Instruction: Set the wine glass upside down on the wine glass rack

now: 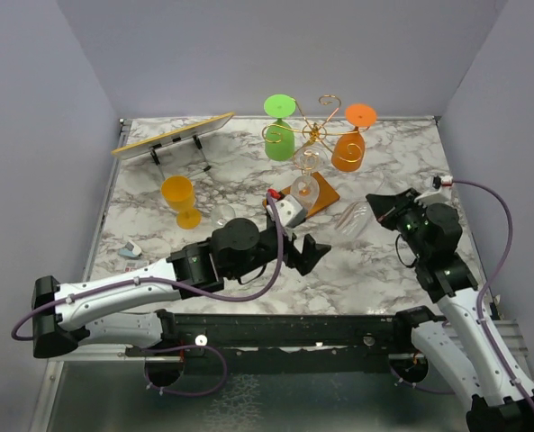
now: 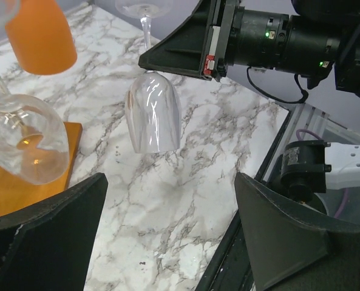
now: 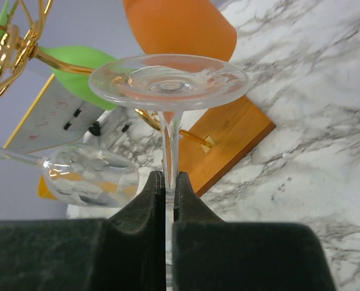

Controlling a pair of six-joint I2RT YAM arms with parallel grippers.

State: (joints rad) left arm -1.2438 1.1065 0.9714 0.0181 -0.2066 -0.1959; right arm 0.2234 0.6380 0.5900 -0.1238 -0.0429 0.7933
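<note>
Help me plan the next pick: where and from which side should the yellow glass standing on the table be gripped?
Grip the yellow glass at its short stem, between bowl and foot, jaws level, probably coming from the near side. It stands upright, so the stem is exposed, and the bowl looks too wide to pinch.
</note>
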